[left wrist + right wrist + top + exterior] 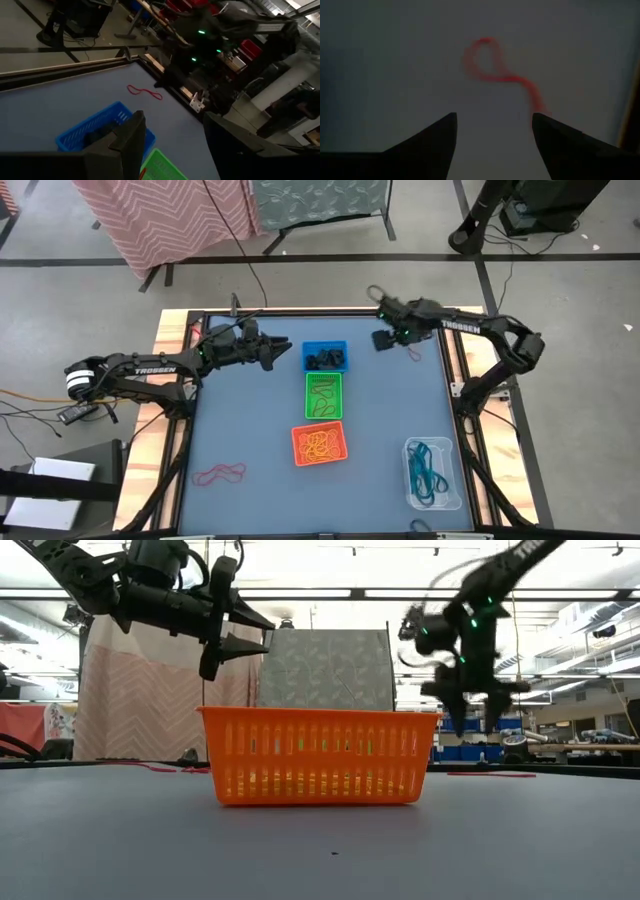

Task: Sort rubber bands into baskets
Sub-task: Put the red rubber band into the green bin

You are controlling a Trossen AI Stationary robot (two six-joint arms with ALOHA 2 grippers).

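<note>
Right pincer [492, 132] open, TROSSEN arm lettering

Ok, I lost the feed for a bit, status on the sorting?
Right gripper open, over a loose red rubber band at the table's far right. Left gripper open, empty, beside the blue basket. Nothing in the way.

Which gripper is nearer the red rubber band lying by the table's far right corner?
Right. The right gripper hangs open just beside the red rubber band. The left gripper, also open, hovers across the table, past the blue basket.
</note>
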